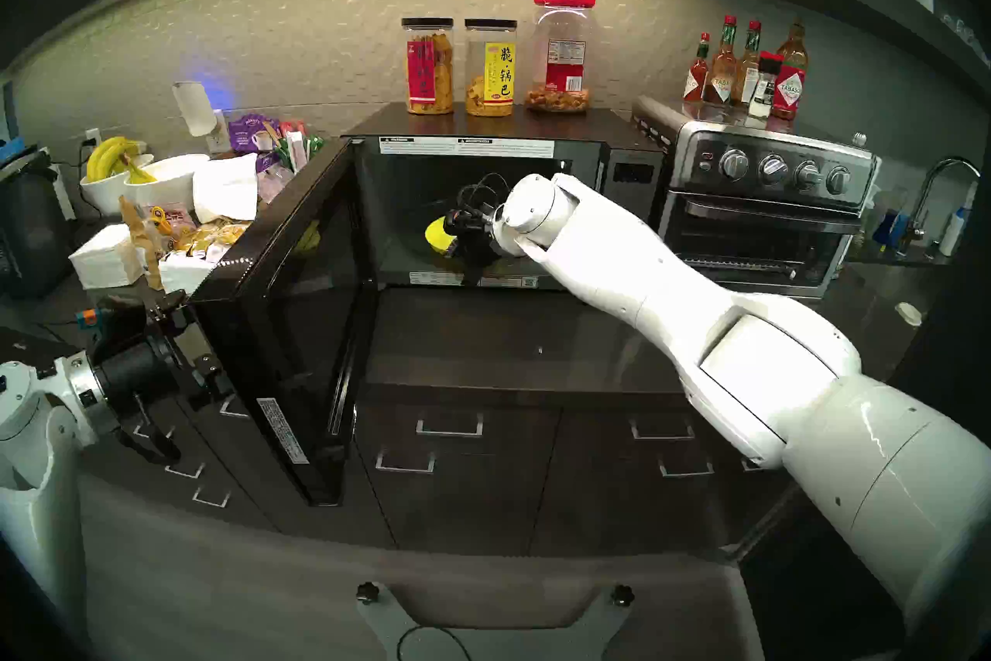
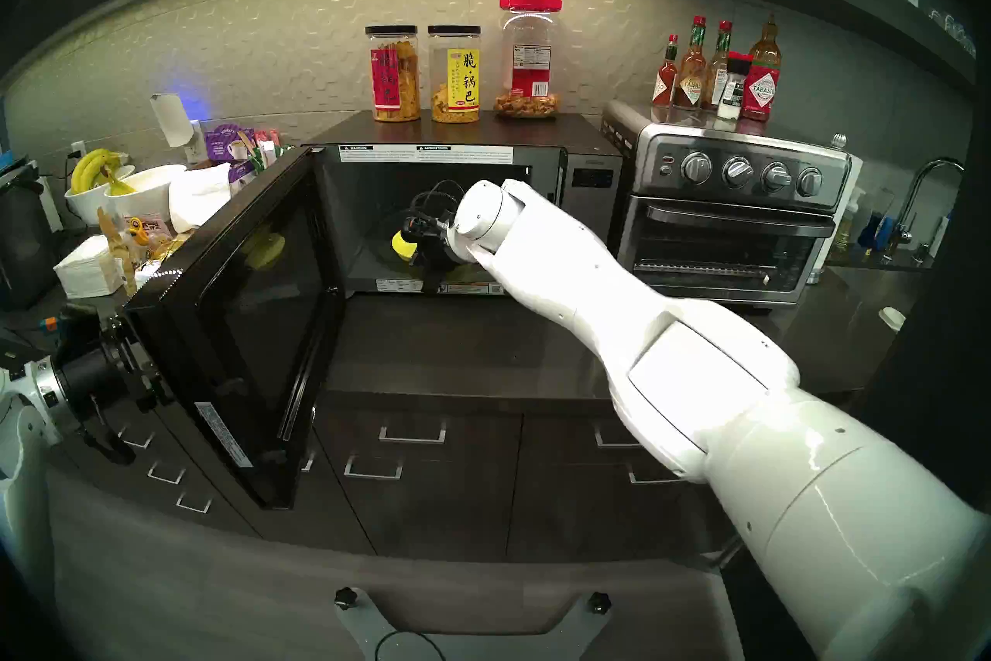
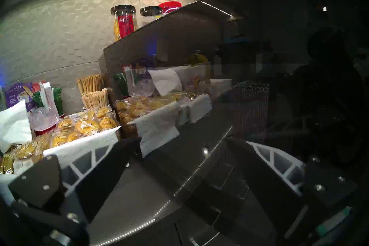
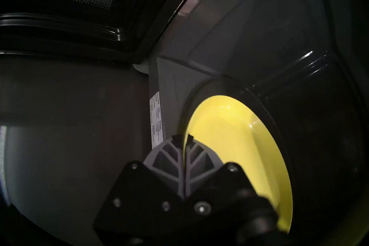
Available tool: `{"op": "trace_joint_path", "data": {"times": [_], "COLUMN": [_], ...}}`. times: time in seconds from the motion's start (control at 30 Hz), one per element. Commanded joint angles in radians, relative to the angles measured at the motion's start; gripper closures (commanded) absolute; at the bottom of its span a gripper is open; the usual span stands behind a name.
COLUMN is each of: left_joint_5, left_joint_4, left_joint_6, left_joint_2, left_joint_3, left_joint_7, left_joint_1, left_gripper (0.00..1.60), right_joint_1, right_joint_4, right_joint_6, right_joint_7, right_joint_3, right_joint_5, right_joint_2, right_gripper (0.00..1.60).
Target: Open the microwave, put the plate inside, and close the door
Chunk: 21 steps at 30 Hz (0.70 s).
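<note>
Dark countertop (image 1: pixel 509 349), one microwave (image 1: pixel 633 171), one plate (image 4: pixel 229 135) pinched by right hand (image 4: pixel 183 137), left hand (image 3: pixel 179 169) spread.

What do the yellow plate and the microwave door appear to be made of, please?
The plate: probably glossy plastic or melamine, given its even colour and soft highlights, though glazed ceramic is possible. The door: dark glossy glass in a black frame, mirroring the counter clutter.
</note>
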Motion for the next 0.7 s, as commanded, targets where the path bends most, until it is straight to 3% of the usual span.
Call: {"op": "trace_joint_path", "data": {"times": [0.0,0.67], "left_joint_5": [-0.002,0.000], "left_joint_4": [-0.010,-0.011], "left_joint_6": [0.001,0.002], "left_joint_2": [0.001,0.000], "left_joint_3": [-0.005,-0.005], "left_joint_7": [-0.002,-0.003], "left_joint_1": [0.000,-0.001], "left_gripper": [0.00,0.00], "right_joint_1": [0.053,0.085], "right_joint_4": [0.026,0.153], "right_joint_6": [-0.004,-0.026], "right_joint_7": [-0.010,-0.023], "right_joint_3": [0.014,0.026], "right_joint_5": [0.004,0.000], "right_joint_2": [-0.045,-0.102], "right_gripper": [1.60,1.60]}}
